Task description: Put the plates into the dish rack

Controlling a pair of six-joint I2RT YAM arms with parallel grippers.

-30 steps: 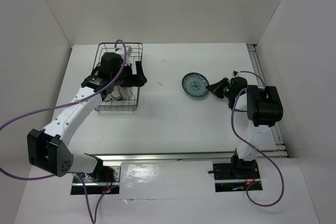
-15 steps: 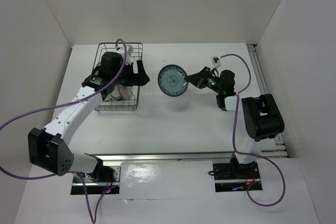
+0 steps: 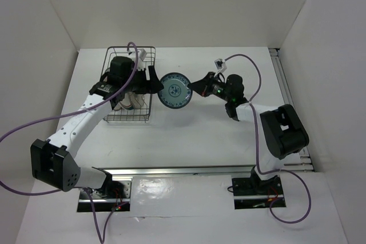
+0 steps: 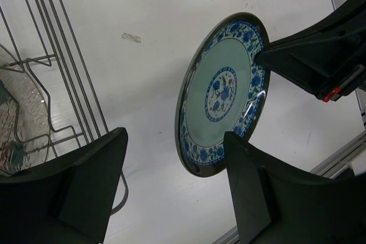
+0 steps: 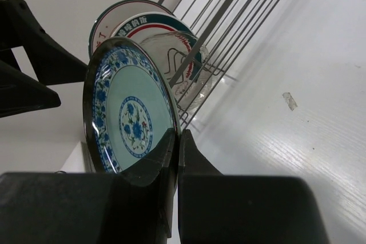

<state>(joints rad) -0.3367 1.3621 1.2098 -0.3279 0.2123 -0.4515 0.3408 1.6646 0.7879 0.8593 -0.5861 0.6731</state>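
The right gripper [image 3: 192,90] is closed on the rim of the pale teal plate [image 3: 174,90] and holds it on edge in the air, clear of the table [image 3: 217,135], just at 3 o'clock of the dish rack [image 3: 128,120]. The left gripper [image 3: 152,81] waits at 9 o'clock of the plate, its fingers spread apart and holding nothing. Other plates [image 5: 150,27] stand already between the prongs. I think the risk is the thin pinch on only 1 point of the rim: the plate may swing or slip out. It may also knock the rack wall or the left fingers, because both are very near.
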